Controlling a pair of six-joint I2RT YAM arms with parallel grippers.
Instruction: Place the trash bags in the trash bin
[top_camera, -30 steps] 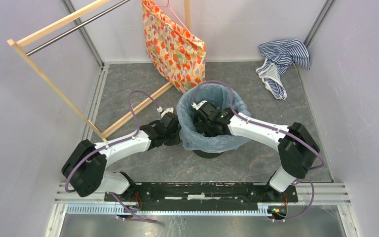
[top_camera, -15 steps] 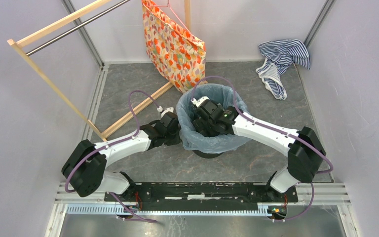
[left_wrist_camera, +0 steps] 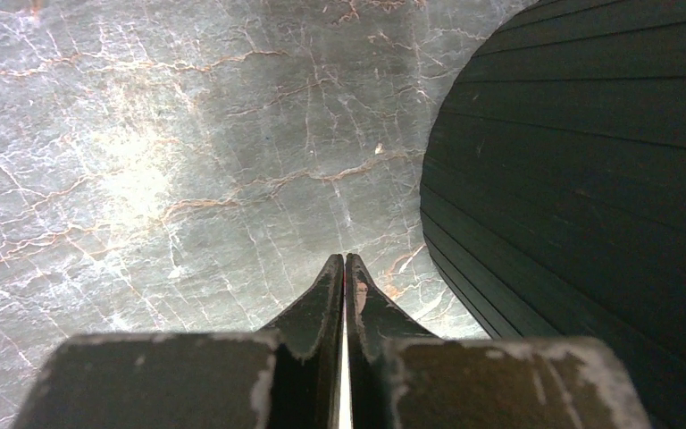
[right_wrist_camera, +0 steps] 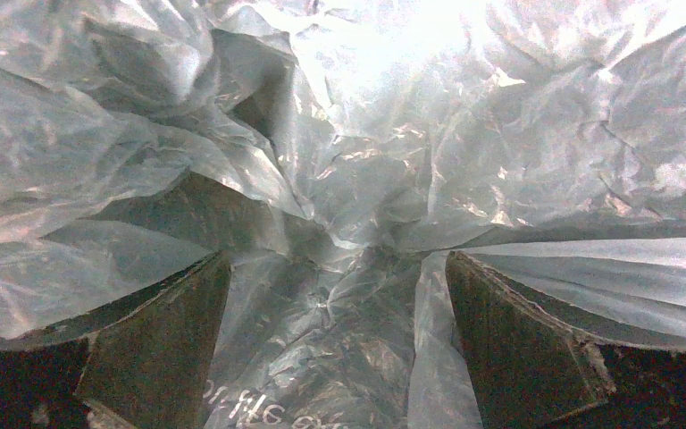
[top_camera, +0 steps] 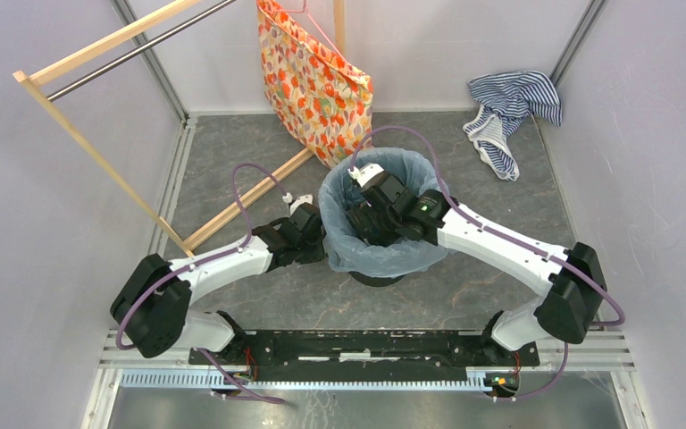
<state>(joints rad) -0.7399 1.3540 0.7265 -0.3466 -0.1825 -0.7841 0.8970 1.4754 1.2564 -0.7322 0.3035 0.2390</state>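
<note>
Over the last second our right arm has swung its elbow outward to the right, and its wrist has risen a little. The left arm has not moved.

The right pincer (right_wrist_camera: pixel 337 268) sits down inside the bin with its jaws spread as wide as they go. They hold nothing. Crinkled film fills the gap between them and lies all around them. We read this as a spreading push, pressing the liner down and out against the wall instead of gripping it.

The bag (top_camera: pixel 384 257) is already in the bin. Its body hangs inside and its mouth is folded out over the rim, hanging down the outside on the near side.

The left pincer (left_wrist_camera: pixel 345 264) is closed, and we see nothing between its fingers. It hangs just beside the bin's left wall, above the surface (top_camera: pixel 500 197).

We judge the task nearly finished, with only seating the film into the bottom left to do. The film is thin, and a wide-open pincer dragged sideways could snag it or pull the folded edge off the rim.
</note>
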